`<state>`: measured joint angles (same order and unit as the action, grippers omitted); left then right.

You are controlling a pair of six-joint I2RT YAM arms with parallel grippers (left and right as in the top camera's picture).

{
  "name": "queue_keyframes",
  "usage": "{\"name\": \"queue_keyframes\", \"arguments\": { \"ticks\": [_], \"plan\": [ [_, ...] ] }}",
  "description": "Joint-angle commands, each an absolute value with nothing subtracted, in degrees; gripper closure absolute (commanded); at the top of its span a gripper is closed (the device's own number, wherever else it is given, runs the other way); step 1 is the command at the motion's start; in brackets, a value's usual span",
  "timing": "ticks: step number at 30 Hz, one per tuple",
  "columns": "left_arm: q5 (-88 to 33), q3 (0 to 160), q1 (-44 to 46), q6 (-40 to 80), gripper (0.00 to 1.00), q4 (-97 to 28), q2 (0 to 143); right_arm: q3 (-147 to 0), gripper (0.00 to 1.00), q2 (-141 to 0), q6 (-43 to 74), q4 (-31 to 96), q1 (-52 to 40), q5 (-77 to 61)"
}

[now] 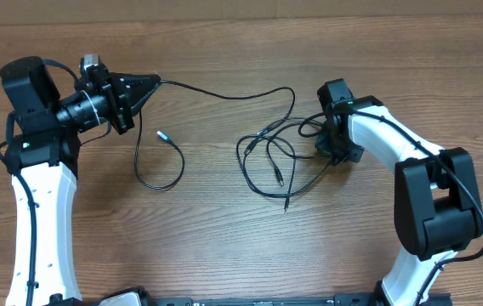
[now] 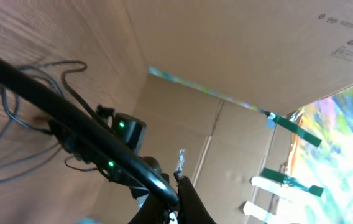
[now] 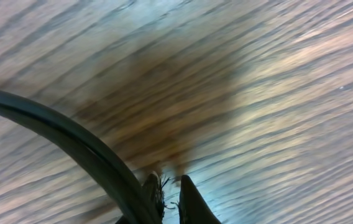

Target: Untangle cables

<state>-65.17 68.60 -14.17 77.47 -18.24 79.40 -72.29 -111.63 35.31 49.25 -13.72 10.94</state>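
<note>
**Cables** (image 1: 271, 151): thin black cords lying on the wood-grain counter (image 1: 224, 246).
- The main knot of overlapping loops is sitting right of centre, just beside the right pincer (image 1: 336, 151). Two plug ends are trailing out of it toward the near edge.
- One strand is running from the knot across the far side of the counter to the left pincer (image 1: 154, 82).
- A separate open loop is curving over the counter near that pincer, on the near side. It is ending in a silvery plug (image 1: 161, 133) that is lying apart from the knot.

**Left pincer** (image 2: 178, 190): it is turned sideways, pointing toward the right arm. Its jaws are pressing together on the strand (image 2: 52, 106), which is stretching away taut and diagonal in the left wrist view.

**Right pincer** (image 3: 171, 196): it is pointing down at the counter, close above the wood. Its fingertips (image 3: 192, 202) are standing almost together, with only a sliver showing between them. One cable (image 3: 71, 140) is arcing in from the left and meeting the left-hand finger. Whether it is being pinched cannot be told.

**Surroundings**: a cardboard wall (image 2: 238, 68) with strips of green tape (image 2: 294, 127) is standing beyond the counter.
</note>
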Motion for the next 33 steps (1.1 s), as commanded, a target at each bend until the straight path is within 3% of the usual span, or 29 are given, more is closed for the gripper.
{"name": "queue_keyframes", "arguments": {
  "ticks": [1,6,10,21,31,33],
  "plan": [
    [-64.1,69.8,-16.0,68.2,0.96,-18.1,78.3,-72.3,0.92,-111.4,34.2,49.3,-12.8,12.0],
    [-62.9,69.8,-18.4,48.3,0.96,-19.3,78.3,-72.3,0.92,-111.4,34.2,49.3,-12.7,12.0],
    [-54.7,69.8,-19.7,35.1,0.96,-25.5,78.3,-72.3,0.92,-111.4,34.2,49.2,-12.7,12.0],
    [0.7,69.8,-21.1,37.0,0.96,-46.6,78.5,-72.3,0.92,-111.4,34.2,49.2,-12.8,11.9],
    [2.3,69.8,-20.9,39.0,0.96,-48.4,80.7,-72.3,0.93,-111.4,34.2,48.1,-12.8,7.4],
    [2.3,69.8,-21.0,39.0,0.90,-48.9,83.2,-72.3,0.93,-111.4,34.0,47.5,-12.8,6.5]
  ]
}}
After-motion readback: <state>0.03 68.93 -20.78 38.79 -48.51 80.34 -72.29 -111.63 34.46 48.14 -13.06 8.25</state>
